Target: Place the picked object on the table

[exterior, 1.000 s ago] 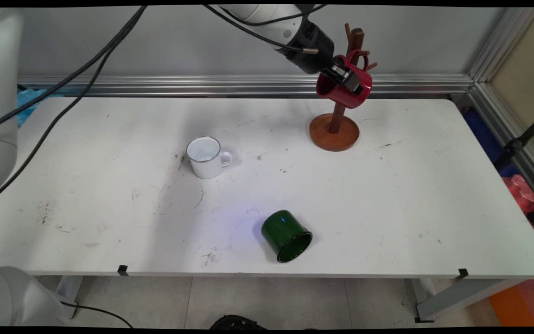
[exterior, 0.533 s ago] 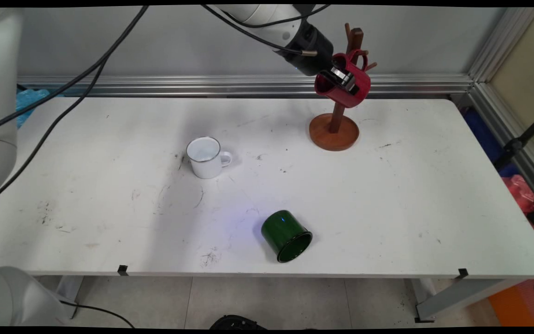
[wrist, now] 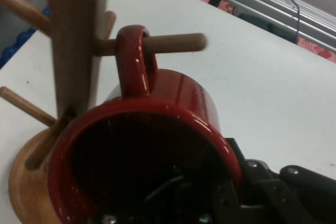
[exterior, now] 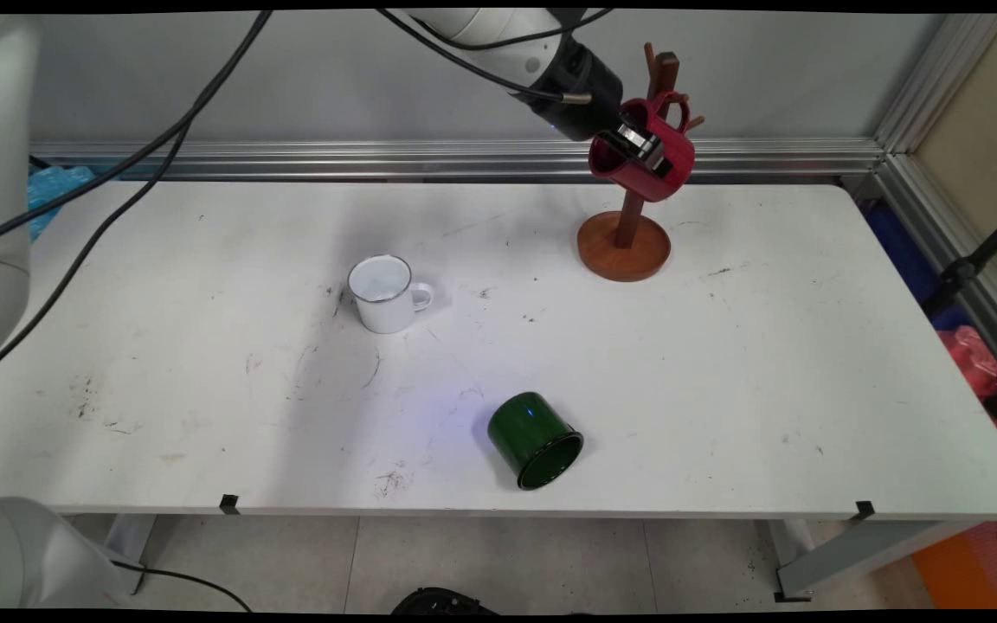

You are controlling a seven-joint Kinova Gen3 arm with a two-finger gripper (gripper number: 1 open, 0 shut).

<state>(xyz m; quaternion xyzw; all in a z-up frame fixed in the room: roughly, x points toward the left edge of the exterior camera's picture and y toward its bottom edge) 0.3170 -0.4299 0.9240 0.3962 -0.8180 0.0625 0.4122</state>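
A: Main view first. Spotted the gripper [exterior: 634,145] up near the table's [exterior: 810,346] far edge, toward the far right corner, clamped on the wall of a red mug [exterior: 650,160]. One finger inside the rim, the other outside, by the look of it. Mug held off the tabletop, tilted, right against the wooden mug tree [exterior: 628,216]. Handle up by the pegs. Tree base planted on the table just short of the far edge.

B: And the rest of the table?

A: White mug [exterior: 384,294] upright, about mid-table, a bit left of centre. Green mug [exterior: 535,439] tipped on its side close to the near edge, mouth facing the near right corner. Both well apart from the tree.

B: Hand view?

A: Filled mostly by the red mug [wrist: 152,145], mouth toward the camera, rim pinched by the gripper [wrist: 210,203]. Handle looped round one peg of the mug tree [wrist: 71,51], peg tip poking out past the handle. Couldn't tell whether the handle rested on the peg or just surrounded it. Tree base at lower left, table [wrist: 273,87] beyond.
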